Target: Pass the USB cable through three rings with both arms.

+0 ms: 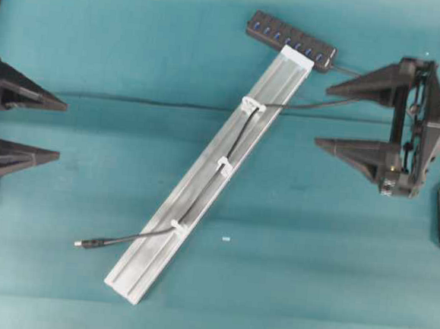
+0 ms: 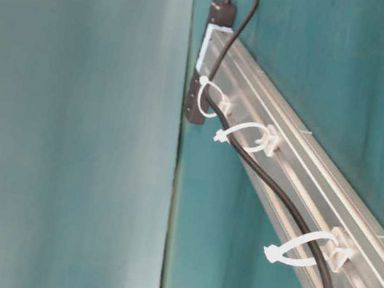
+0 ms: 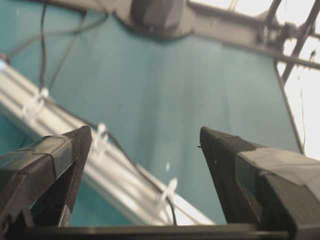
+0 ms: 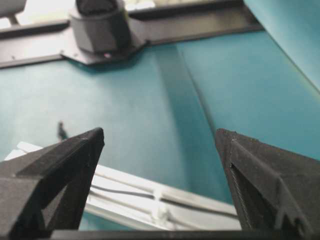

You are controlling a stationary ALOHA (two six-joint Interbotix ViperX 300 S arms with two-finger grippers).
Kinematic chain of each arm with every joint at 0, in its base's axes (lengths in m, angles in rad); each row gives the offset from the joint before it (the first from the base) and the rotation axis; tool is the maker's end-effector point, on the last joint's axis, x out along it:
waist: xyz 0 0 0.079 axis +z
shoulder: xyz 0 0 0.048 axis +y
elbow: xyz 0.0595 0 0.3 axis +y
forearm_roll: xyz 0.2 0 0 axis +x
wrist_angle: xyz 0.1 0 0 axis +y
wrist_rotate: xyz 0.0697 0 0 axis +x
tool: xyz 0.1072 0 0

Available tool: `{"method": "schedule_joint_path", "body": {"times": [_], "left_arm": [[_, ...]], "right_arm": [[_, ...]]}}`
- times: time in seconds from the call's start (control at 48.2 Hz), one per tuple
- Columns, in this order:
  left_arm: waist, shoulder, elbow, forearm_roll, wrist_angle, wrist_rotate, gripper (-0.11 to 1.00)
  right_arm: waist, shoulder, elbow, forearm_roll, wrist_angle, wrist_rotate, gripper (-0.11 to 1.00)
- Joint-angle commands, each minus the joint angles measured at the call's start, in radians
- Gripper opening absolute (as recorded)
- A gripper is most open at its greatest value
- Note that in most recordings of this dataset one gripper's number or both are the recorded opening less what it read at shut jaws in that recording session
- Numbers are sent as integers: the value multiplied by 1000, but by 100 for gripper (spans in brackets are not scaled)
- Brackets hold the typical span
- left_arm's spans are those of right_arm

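The thin black USB cable (image 1: 237,139) runs through all three translucent white plastic rings (image 1: 224,165) along the long silver aluminium rail (image 1: 159,262). Its plug lies off the rail's left edge. The left gripper (image 1: 61,131) and the right gripper (image 1: 321,116) stand wide, empty. The table-level and left wrist views show the rings' loops upright.

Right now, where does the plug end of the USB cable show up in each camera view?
Overhead exterior: the plug tip lies lower left on the cloth, past the lowest ring.
Table-level exterior: not in it; the cable runs out at the bottom edge.
Left wrist: not visible.
Right wrist: a small dark speck at left, beyond the rail's end, too blurred to be sure.
Shared landmark: the silver rail, in all four views.
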Motion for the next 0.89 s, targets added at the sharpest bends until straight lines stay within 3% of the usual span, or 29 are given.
{"method": "schedule_joint_path", "body": {"times": [0.0, 0.29, 0.871], "left_arm": [[3, 3, -11, 3, -41, -3, 94], [3, 3, 9, 3, -146, -8, 94], [2, -20, 5, 3, -143, -2, 94]], "right_arm": [[21, 6, -6, 0, -40, 6, 93], [67, -28, 5, 0, -51, 6, 93], [74, -169, 64, 0, -6, 6, 93]]}}
